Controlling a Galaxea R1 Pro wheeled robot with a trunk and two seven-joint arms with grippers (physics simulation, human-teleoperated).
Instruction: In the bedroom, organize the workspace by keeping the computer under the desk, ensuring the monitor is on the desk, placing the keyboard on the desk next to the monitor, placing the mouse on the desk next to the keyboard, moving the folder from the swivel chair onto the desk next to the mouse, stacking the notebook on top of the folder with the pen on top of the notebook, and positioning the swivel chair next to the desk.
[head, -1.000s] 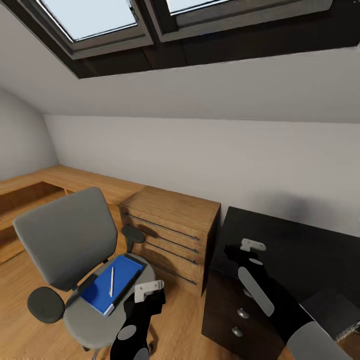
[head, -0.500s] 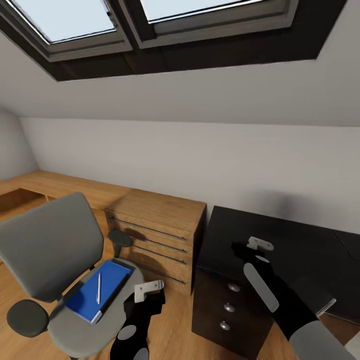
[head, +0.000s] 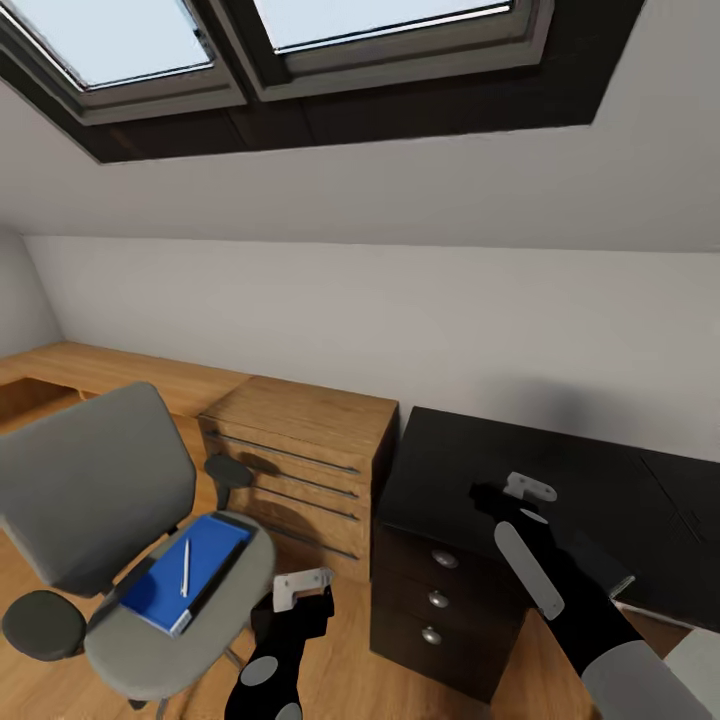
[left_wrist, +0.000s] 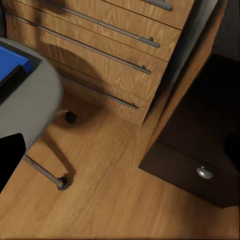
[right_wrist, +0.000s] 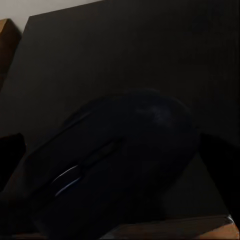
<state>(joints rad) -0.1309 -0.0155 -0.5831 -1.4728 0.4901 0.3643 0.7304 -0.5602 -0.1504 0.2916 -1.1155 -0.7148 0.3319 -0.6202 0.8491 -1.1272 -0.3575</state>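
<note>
The swivel chair stands at the left, and the blue folder lies on its seat with the white pen on top. A dark strip runs along the folder's edge; I cannot tell if it is the notebook. The black desk is at the right. My right gripper hovers over the desk's left end, shut on the black mouse. Low beside the chair seat, my left gripper is open with nothing in it. The folder's corner shows in the left wrist view.
A light wooden drawer chest stands between chair and desk, against the white wall. The desk's dark drawer unit with round knobs is just right of it. A wooden bench runs along the far left. Skylights sit overhead.
The whole picture has shifted: chair, chest and desk have slid leftwards as the camera turned right. Both arms keep their pose, the right still holding the mouse.
</note>
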